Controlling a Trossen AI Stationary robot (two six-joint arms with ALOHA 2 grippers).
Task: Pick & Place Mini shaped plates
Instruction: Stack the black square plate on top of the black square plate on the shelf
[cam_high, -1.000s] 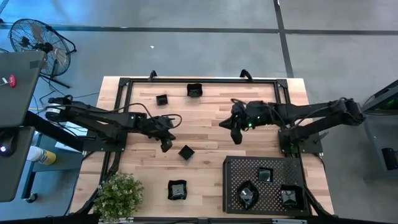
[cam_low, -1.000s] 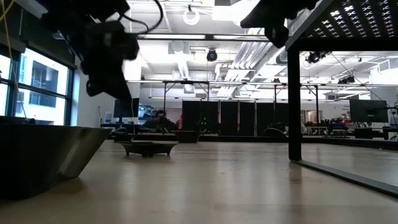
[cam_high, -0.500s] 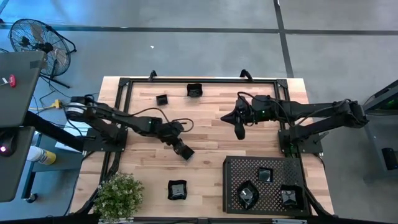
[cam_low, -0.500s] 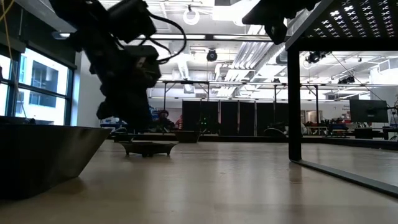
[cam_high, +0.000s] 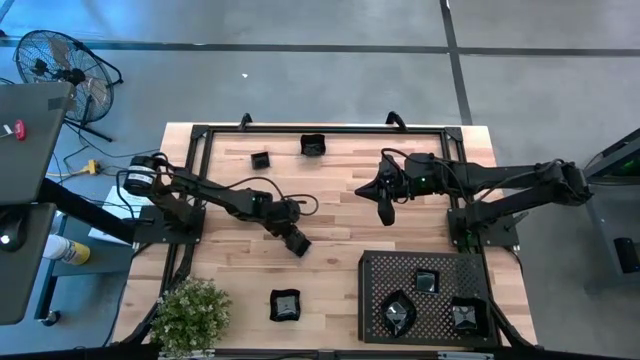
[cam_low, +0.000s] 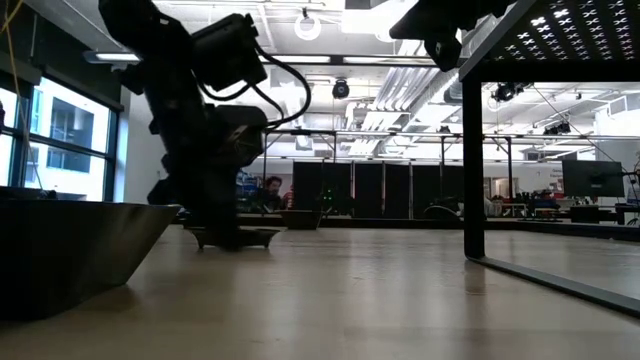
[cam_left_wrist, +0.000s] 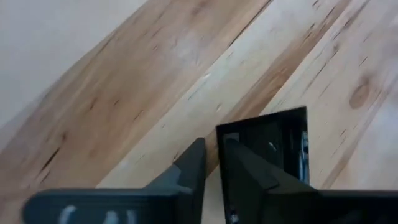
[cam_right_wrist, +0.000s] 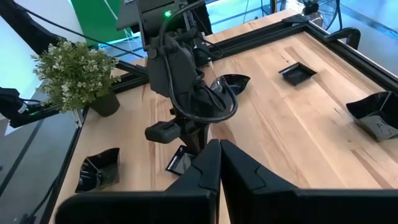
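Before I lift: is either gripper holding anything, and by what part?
Nothing gripped yet. The left gripper straddles the rim of the square plate, one finger inside, a gap beside the outer. The right gripper shut, empty.

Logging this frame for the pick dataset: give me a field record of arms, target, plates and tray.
left gripper: down at the square plate mid-table, fingers astride one wall
grip: not yet confirmed
right gripper: shut, empty, hovering right of centre
tray: front right, three plates inside
loose plates: two at the back, one at the front by the plant
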